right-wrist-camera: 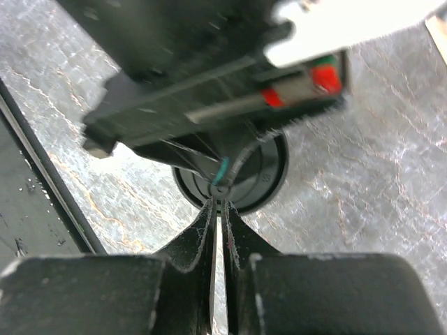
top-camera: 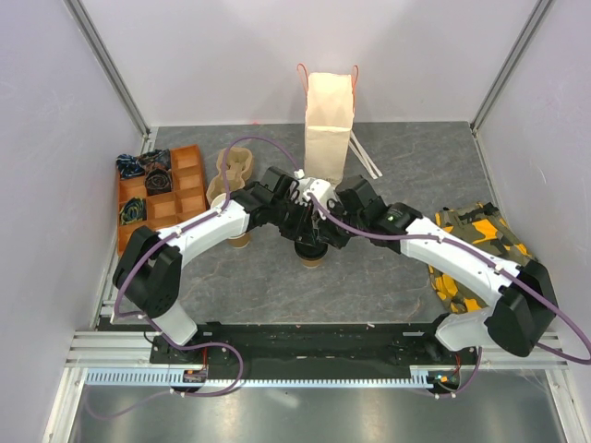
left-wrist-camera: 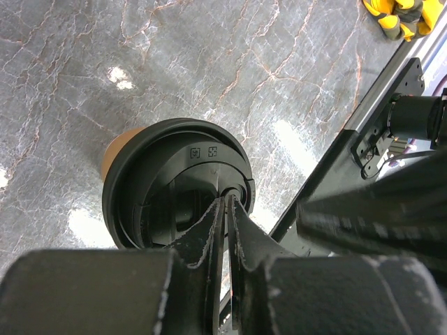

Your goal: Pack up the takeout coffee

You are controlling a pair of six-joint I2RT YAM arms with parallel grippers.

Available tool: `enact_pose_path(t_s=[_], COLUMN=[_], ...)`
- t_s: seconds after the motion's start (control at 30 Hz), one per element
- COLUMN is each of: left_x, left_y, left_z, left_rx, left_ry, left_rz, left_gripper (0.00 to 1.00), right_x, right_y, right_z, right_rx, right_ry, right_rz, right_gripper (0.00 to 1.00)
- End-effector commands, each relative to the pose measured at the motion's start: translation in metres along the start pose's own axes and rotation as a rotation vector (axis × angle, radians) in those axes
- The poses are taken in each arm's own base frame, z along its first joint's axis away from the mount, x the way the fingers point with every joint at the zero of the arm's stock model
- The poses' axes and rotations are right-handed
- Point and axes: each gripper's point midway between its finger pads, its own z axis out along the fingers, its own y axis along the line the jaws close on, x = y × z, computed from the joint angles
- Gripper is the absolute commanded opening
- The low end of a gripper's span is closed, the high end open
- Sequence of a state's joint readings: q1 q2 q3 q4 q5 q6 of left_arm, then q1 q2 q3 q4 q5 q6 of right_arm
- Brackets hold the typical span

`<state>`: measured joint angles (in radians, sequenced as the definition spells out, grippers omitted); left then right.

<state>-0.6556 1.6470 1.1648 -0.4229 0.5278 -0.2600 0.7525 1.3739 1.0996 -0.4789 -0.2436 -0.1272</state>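
The takeout coffee (top-camera: pixel 312 257), a tan paper cup (left-wrist-camera: pixel 114 151) with a round black lid (left-wrist-camera: pixel 183 159), stands upright on the grey table at the centre. Both arms meet right above it and hide most of it in the top view. My left gripper (left-wrist-camera: pixel 230 199) is shut, its tips resting on the lid near the rim, with nothing between the fingers. My right gripper (right-wrist-camera: pixel 221 203) is shut too, its tips just above the same lid (right-wrist-camera: pixel 269 172). The left arm's body covers the far part of the lid in the right wrist view.
A tall paper bag (top-camera: pixel 330 127) stands upright just behind the arms. At the left are an orange compartment tray (top-camera: pixel 189 180), a cup carrier (top-camera: pixel 234 169) and another cup base (top-camera: pixel 239 243) under the left arm. A yellow-green cloth (top-camera: pixel 473 242) lies at the right.
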Motion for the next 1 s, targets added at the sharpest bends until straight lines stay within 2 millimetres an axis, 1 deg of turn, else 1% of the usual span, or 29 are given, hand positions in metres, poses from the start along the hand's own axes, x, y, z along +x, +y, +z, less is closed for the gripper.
enact_pose_path(t_s=[0.0,0.1,0.13,0.2,0.23,0.33,0.4,0.47,0.5,0.53,0.6,0.63,0.67,0.7,0.8,0.97], left_x=[0.021,0.023,0.024,0.025,0.024,0.026,0.026,0.027,0.028,0.029,0.029,0.029,0.028,0.028,0.027,0.028], left_y=[0.022,0.023,0.024,0.024,0.024,0.025,0.025,0.025,0.025,0.025,0.024,0.025,0.024,0.024,0.024,0.024], left_z=[0.009,0.009,0.010,0.011,0.011,0.012,0.011,0.011,0.010,0.010,0.010,0.010,0.009,0.010,0.009,0.010], left_rx=[-0.067,-0.068,-0.066,-0.063,-0.064,-0.060,-0.061,-0.062,-0.061,-0.060,-0.058,-0.060,-0.056,-0.056,-0.056,-0.058], left_ry=[0.071,0.074,0.078,0.083,0.084,0.088,0.089,0.090,0.091,0.094,0.092,0.091,0.090,0.091,0.088,0.091], left_rz=[-0.053,-0.057,-0.060,-0.062,-0.066,-0.067,-0.069,-0.066,-0.067,-0.068,-0.067,-0.068,-0.067,-0.069,-0.066,-0.068], left_gripper=[0.12,0.12,0.12,0.12,0.12,0.12,0.12,0.12,0.12,0.12,0.12,0.12,0.12,0.12,0.12,0.12], right_x=[-0.007,0.008,0.020,0.034,0.047,0.069,0.070,0.060,0.059,0.042,0.028,0.009,-0.001,-0.014,-0.033,-0.030], right_y=[0.004,0.008,0.009,0.012,0.012,0.012,0.011,0.012,0.014,0.015,0.023,0.024,0.025,0.026,0.020,0.015], right_z=[0.000,0.010,0.017,0.026,0.034,0.043,0.042,0.035,0.031,0.024,0.014,0.006,0.001,-0.004,-0.009,0.002], right_rx=[0.010,-0.001,-0.002,-0.006,-0.008,0.001,0.011,0.009,0.002,0.000,-0.036,-0.037,-0.041,-0.037,-0.009,0.021], right_ry=[-0.011,0.017,0.037,0.063,0.089,0.134,0.133,0.108,0.119,0.088,0.071,0.026,0.007,-0.018,-0.058,-0.044], right_rz=[-0.047,-0.050,-0.048,-0.053,-0.047,-0.057,-0.060,-0.069,-0.068,-0.073,-0.066,-0.071,-0.072,-0.068,-0.073,-0.125], right_gripper=[0.13,0.12,0.13,0.13,0.12,0.11,0.11,0.11,0.11,0.11,0.12,0.12,0.12,0.13,0.13,0.13])
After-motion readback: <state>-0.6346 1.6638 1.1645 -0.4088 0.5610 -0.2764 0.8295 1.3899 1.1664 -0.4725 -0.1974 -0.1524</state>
